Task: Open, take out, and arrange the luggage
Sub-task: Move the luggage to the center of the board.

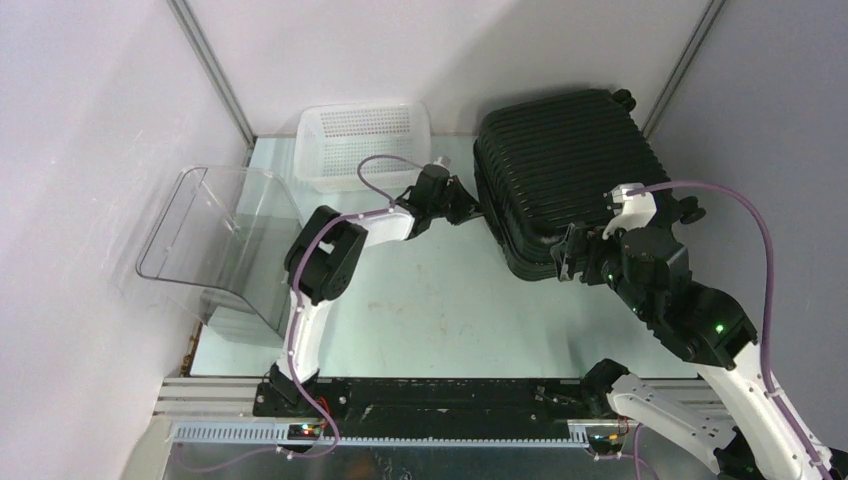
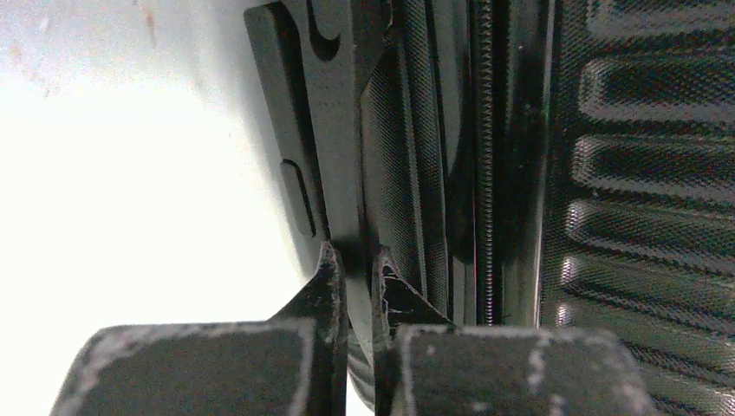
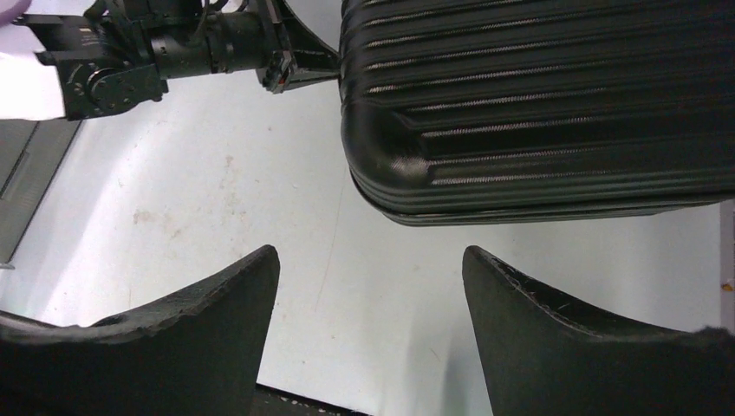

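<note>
The luggage [image 1: 570, 170] is a big black ribbed hard-shell case lying shut at the back right of the table. My left gripper [image 1: 472, 212] is at the middle of its left edge. In the left wrist view the left gripper [image 2: 355, 256] is shut on the case's black carry handle [image 2: 308, 113] that hangs beside the zipper line [image 2: 487, 173] and ribbed shell [image 2: 641, 217]. My right gripper [image 1: 565, 255] hovers by the case's near left corner. It is open [image 3: 371, 256], with only bare table between its fingers and the luggage [image 3: 537, 95] just beyond them.
A white perforated basket [image 1: 365, 140] stands at the back, left of the case. A clear plastic bin [image 1: 220, 240] sits at the left edge. Walls close the table on the left, back and right. The left arm [image 3: 173, 48] reaches across ahead of the right gripper.
</note>
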Controlling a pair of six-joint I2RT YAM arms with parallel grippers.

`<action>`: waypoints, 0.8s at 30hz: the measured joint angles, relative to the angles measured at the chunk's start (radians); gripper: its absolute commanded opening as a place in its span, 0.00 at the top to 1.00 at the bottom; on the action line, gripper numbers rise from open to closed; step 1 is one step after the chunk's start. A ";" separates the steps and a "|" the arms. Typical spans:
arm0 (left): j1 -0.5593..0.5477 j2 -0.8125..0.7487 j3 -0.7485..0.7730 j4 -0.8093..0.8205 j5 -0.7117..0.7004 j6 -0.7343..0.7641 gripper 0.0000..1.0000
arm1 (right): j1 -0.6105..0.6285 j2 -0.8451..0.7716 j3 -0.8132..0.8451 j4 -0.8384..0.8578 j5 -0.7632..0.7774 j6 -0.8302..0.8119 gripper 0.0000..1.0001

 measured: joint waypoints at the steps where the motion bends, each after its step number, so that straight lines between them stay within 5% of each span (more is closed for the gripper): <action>1: -0.005 -0.021 -0.020 -0.012 -0.016 0.006 1.00 | 0.000 -0.003 0.000 -0.003 -0.005 -0.010 0.19; 7: -0.038 -0.173 -0.167 -0.119 -0.056 0.058 1.00 | 0.000 -0.016 -0.016 -0.018 -0.025 -0.010 0.18; 17: -0.068 -0.356 -0.368 -0.160 -0.096 0.082 1.00 | -0.009 -0.060 -0.142 -0.103 0.048 0.497 0.10; 24: -0.109 -0.454 -0.447 -0.185 -0.162 0.114 1.00 | -0.210 -0.070 -0.220 -0.089 0.027 0.563 0.01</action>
